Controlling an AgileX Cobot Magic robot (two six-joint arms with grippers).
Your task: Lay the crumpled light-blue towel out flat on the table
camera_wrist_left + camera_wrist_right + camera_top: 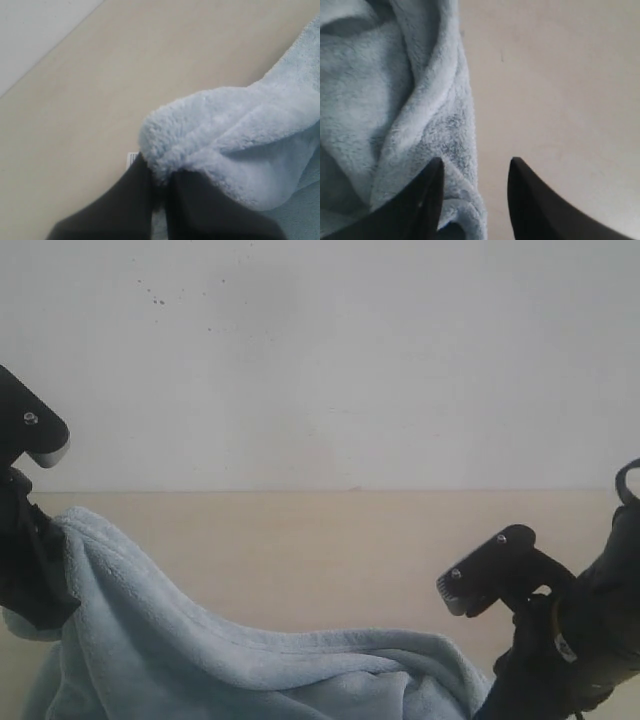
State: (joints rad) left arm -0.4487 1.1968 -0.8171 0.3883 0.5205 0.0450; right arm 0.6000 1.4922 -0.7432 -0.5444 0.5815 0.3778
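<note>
The pale blue fluffy towel [210, 660] rises to a peak at the left of the exterior view and slopes down across the beige table [330, 540] to the lower right. My left gripper [162, 175] is shut on a bunched fold of the towel [225, 135] and holds it above the table [100, 90]. A small white label [132, 158] peeks out beside the dark fingers. My right gripper [475, 167] is open, low over the towel's edge [410, 110]; one finger lies over the cloth, the other over bare table [560, 80].
A white speckled wall [320, 360] stands behind the table. Bare table stretches behind the towel and to the right. My right arm [570, 640] fills the lower right corner of the exterior view.
</note>
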